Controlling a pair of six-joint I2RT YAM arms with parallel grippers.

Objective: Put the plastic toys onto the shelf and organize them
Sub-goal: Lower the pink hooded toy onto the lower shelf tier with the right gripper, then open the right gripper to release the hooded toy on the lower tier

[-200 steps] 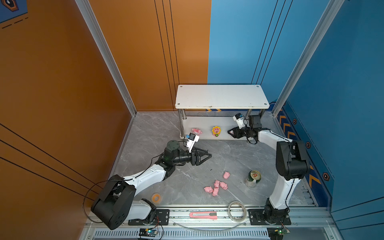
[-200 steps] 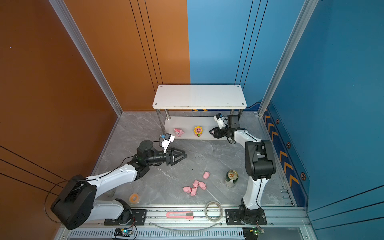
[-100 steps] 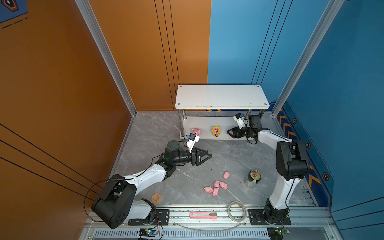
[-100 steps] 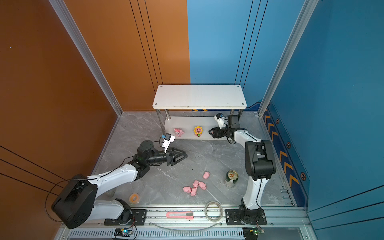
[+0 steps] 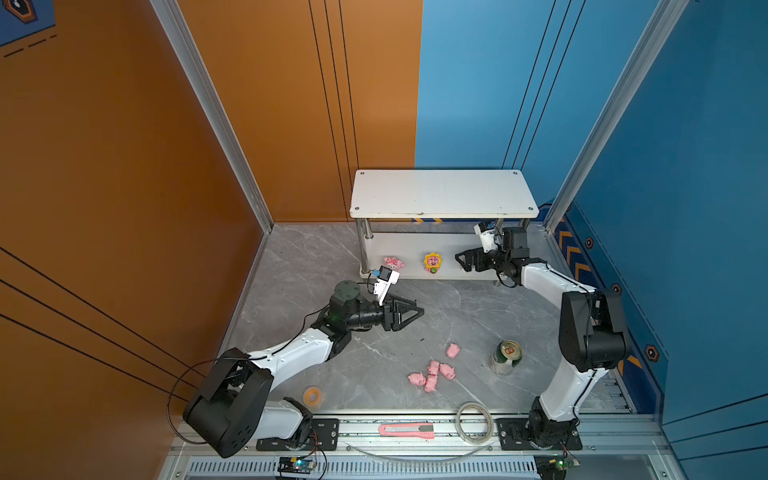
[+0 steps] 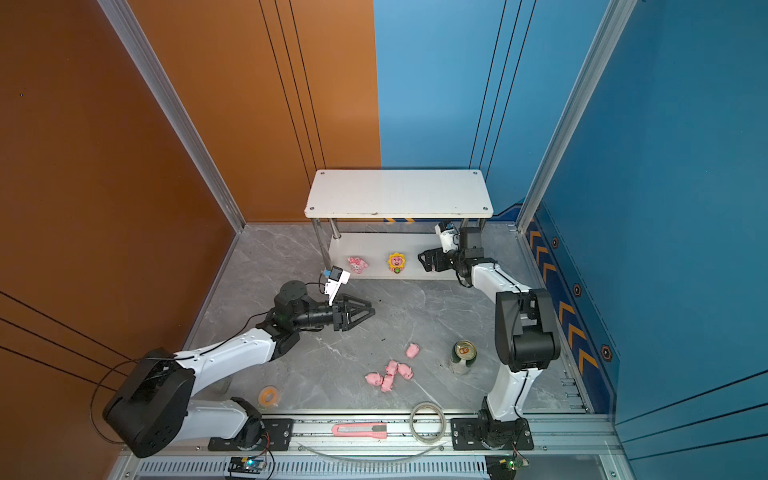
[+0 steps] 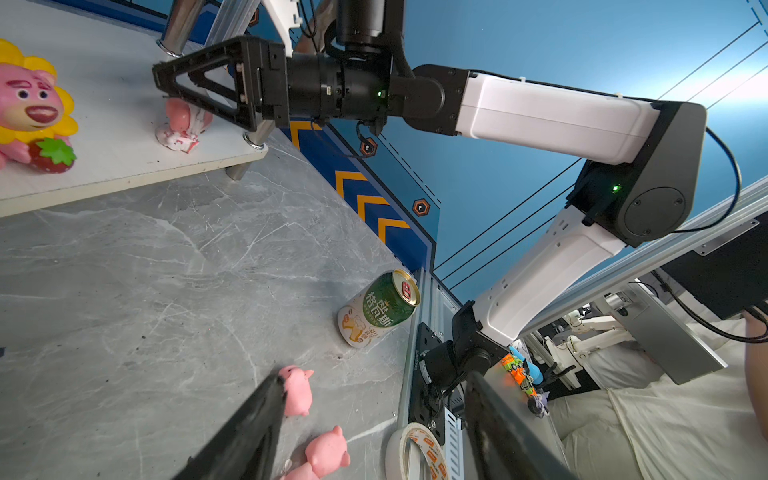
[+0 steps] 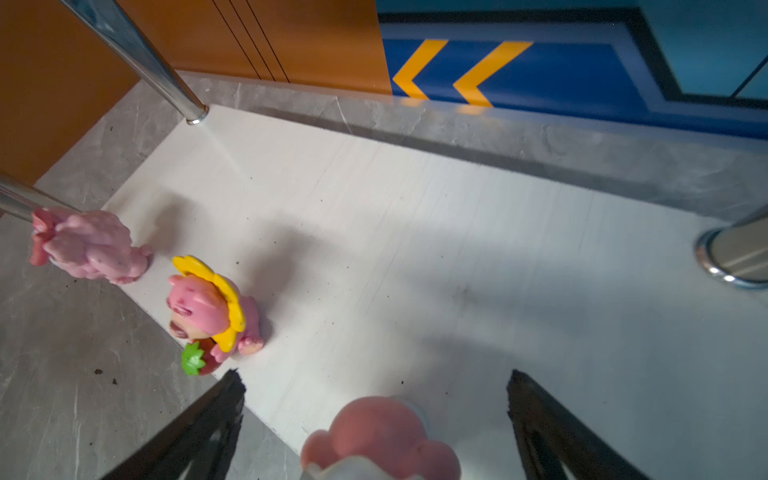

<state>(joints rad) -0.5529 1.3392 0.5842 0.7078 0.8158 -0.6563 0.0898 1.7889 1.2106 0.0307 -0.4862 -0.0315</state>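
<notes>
Right wrist view crops the white-pink figurine (image 8: 382, 432), unclamped inside the spread right hand (image 8: 374, 374); left hand (image 7: 374, 378) spread, empty.

Shelf (image 5: 444, 195), lower tier: sunflower figurine (image 5: 432, 262) at front edge, second figurine (image 5: 393, 263) left of it.
Floor (image 5: 457, 316) before it: pig cluster (image 5: 433, 368), can (image 5: 505, 357) to its right.
Front rail (image 5: 357, 428): utility knife (image 5: 406, 430).

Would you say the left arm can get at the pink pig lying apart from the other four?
Probably yes: the left gripper hangs open and empty close to that pig, with only bare floor between them; the green can stands clear to one side.
</notes>
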